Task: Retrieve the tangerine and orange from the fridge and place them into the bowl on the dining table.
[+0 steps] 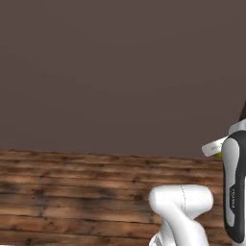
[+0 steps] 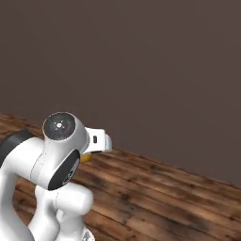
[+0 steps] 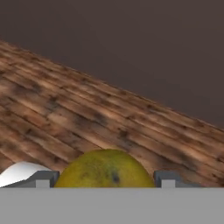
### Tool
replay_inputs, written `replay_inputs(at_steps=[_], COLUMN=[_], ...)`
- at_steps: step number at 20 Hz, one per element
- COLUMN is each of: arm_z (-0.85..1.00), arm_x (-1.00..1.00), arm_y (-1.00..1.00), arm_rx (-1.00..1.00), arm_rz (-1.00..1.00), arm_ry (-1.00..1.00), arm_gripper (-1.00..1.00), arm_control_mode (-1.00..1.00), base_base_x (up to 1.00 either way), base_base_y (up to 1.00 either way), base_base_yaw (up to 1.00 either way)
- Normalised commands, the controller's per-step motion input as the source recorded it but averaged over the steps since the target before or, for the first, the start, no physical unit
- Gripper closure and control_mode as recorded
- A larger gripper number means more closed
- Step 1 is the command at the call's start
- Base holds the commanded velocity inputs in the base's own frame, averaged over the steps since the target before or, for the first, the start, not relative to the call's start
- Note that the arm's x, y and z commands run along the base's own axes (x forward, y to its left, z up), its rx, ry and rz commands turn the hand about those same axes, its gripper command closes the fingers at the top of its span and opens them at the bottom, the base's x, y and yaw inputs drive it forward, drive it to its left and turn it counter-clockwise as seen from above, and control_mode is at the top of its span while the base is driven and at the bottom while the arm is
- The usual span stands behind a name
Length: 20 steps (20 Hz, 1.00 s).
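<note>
Wooden floor [image 3: 87, 113], dark wall [image 3: 131, 39] | tool [image 3: 103, 180] wide, clamped round yellow-orange fruit [image 3: 105, 169]

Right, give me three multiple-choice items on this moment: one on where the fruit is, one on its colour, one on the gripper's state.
1. Where is the fruit?
A. Lying on the wooden floor
B. Between the gripper's fingers
C. Resting in a bowl

2. What colour is the fruit?
A. Yellow-orange with darker mottling
B. Bright red
C. Purple

3. What state is the gripper in?
A. Open and empty
B. Fully shut with nothing between the fingers
C. Closed on the fruit

Answers:
1 B: in the hand view the round fruit sits between the two grey fingertips, with the wooden floor beyond it.
2 A: its skin is yellow-orange with a dark spot.
3 C: a fingertip stands close at each side of the fruit, which is off the floor.
</note>
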Motion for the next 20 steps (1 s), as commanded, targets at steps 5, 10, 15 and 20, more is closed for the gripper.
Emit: replay_inputs(at_steps=[5,10,15,20], arm_z=[0.0,0.0,0.0,0.0], arm_x=[0.0,0.0,0.0,0.0], arm_y=[0.0,0.0,0.0,0.0], arm_rx=[0.0,0.0,0.0,0.0], arm_rz=[0.0,0.0,0.0,0.0], arm_ry=[0.0,0.0,0.0,0.0], arm_gripper=[1.0,1.0,1.0,1.0], arm_control_mode=[1.0,1.0,1.0,1.0], base_base_x=[0.62,0.51,0.55,0.78], base_base_y=[0.1,0.11,0.13,0.06], base_base_yaw=[0.58,0.57,0.56,0.55])
